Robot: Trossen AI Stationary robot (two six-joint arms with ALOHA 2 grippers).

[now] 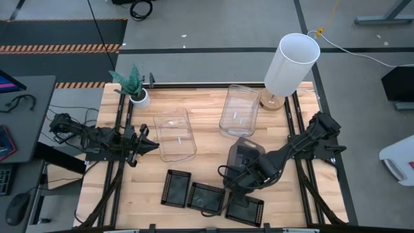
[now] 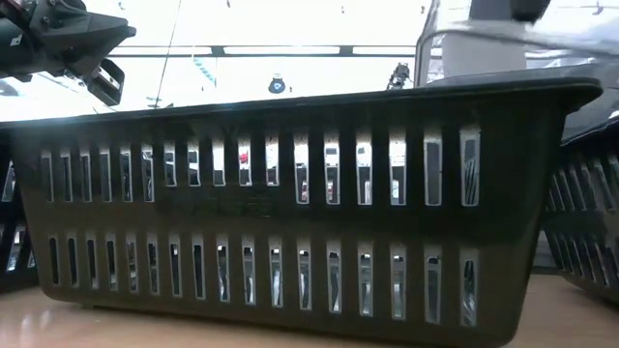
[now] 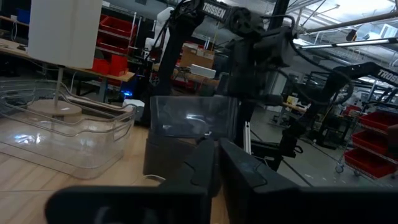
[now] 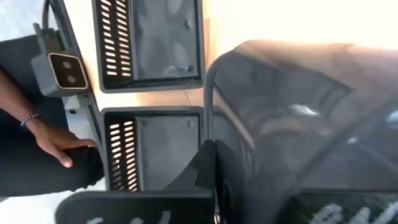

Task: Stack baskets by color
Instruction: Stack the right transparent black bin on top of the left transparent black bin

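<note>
I see a white lampshade (image 1: 292,64) on a wooden base at the table's far right, a small potted plant (image 1: 134,85) far left, and a person's hand (image 4: 55,140) beside the near edge.

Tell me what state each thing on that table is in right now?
Right gripper: shut on the smoky grey basket's rim.
Smoky grey basket: upright, gripped.
Left gripper: beside a clear basket, holding nothing.
Two clear baskets: upright, empty, unstacked.
Three black mesh trays: flat, side by side, unstacked.
Lamp: standing.
</note>
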